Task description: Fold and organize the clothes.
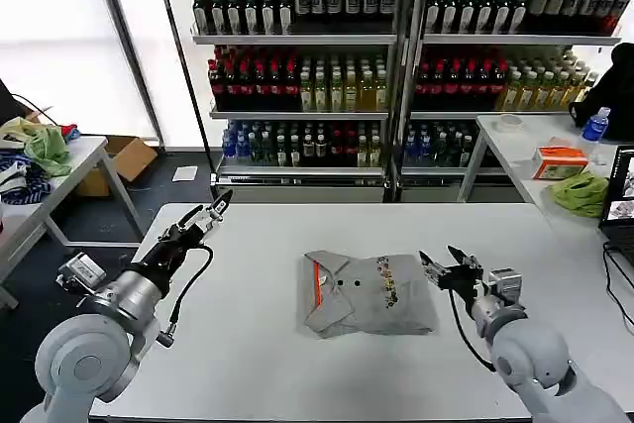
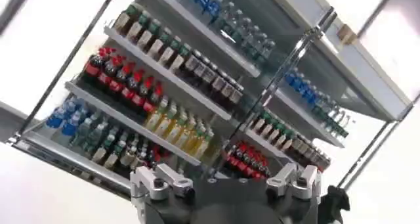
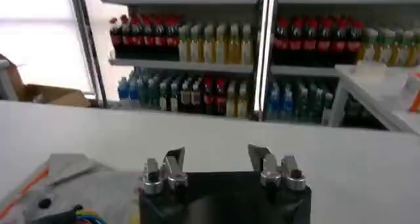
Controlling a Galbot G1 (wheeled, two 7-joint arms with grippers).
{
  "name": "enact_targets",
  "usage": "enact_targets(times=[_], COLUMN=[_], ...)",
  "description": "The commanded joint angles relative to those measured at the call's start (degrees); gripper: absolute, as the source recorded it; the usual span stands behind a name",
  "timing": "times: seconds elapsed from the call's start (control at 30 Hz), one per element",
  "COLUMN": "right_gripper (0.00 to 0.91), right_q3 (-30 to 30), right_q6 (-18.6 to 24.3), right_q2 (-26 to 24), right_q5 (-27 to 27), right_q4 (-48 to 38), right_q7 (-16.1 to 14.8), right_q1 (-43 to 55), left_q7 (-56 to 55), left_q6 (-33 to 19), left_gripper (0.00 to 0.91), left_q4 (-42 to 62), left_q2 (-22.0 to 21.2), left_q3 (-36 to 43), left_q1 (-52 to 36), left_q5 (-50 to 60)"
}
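Looking down from your robot's head, you find the fold largely finished, as far as can be judged. One collared shirt (image 1: pixel 369 293), light grey with an orange inner neckband, buttons and a small multicoloured chest print, lies as a compact, roughly rectangular bundle on the white table (image 1: pixel 297 373). Its edges look reasonably square, though the collar end is a little uneven. What seems left is tidying or moving the bundle to a final place; no second garment lies on this table, so you cannot tell whether more folding remains.

Your right gripper (image 1: pixel 448 264) sits low over the table, just beside the shirt's print end, with the shirt off to the left of its tips. Its fingers are spread apart and hold nothing; they appear not to touch the cloth, though the gap is small. In the right wrist view the right gripper (image 3: pixel 217 159) is equally spread and empty, with the shirt's collar edge (image 3: pixel 62 186) off to one side below it.

Your left gripper (image 1: pixel 210 207) hovers well away from the shirt, on the opposite side, raised and angled toward the far table edge. Its fingers are also spread and empty.

Beyond both grippers stand shelves of bottled drinks (image 1: pixel 297 56). A side table (image 1: pixel 59 180) beyond the left gripper carries loose cloths.
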Motion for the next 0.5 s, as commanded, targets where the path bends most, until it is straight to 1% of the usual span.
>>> enact_targets(times=[0.03,0.1,0.13,0.17,0.2,0.3,0.33,0.37,0.43,0.47,0.5], right_gripper=[0.907,0.907,0.907,0.907,0.907,0.907,0.907,0.907,0.907,0.907,0.907], right_q3=[-15.4,-18.9,-19.3,-20.2,-20.4,-20.2,-19.9,-19.8,-19.5,-19.7,-19.7], right_q6=[4.4,0.2,-1.3,-3.4,-4.7,-5.4,-5.4,-5.5,-5.5,-5.7,-5.7], right_q2=[10.6,12.2,12.4,13.0,13.2,13.4,13.4,13.3,13.1,12.8,12.7], right_q5=[-14.6,-17.0,-18.2,-20.9,-22.4,-22.7,-22.1,-21.0,-20.1,-19.5,-19.8], right_q4=[-2.7,-4.7,-5.5,-6.9,-8.0,-9.7,-9.8,-9.6,-9.2,-8.7,-8.6], right_q7=[0.7,3.2,3.9,6.1,7.4,9.2,9.2,10.4,10.9,13.1,14.0], right_q1=[3.8,3.8,3.7,3.5,3.3,3.1,3.2,3.3,3.3,3.2,3.2], left_q7=[1.1,2.2,2.3,2.4,2.8,3.2,3.3,3.6,3.9,3.9,3.9], left_q6=[0.0,-0.1,-0.2,-0.2,-0.2,-0.3,-0.3,-0.4,-0.4,-0.4,-0.4], left_gripper=[0.907,0.907,0.907,0.907,0.907,0.907,0.907,0.907,0.907,0.907,0.907], left_q4=[-0.8,-0.8,-0.8,-1.0,-1.2,-1.5,-1.4,-1.3,-1.2,-1.2,-1.2], left_q2=[-0.7,-0.9,-0.9,-1.0,-1.1,-1.5,-1.7,-1.7,-1.7,-1.7,-1.7], left_q3=[-0.2,-0.3,-0.3,-0.4,-0.5,-0.7,-0.7,-0.7,-0.7,-0.5,-0.5], left_q1=[2.2,3.3,3.7,4.1,4.8,5.7,5.9,6.2,6.3,6.2,6.1], left_q5=[1.9,3.5,3.6,3.6,3.6,3.8,3.9,3.9,3.9,3.9,3.9])
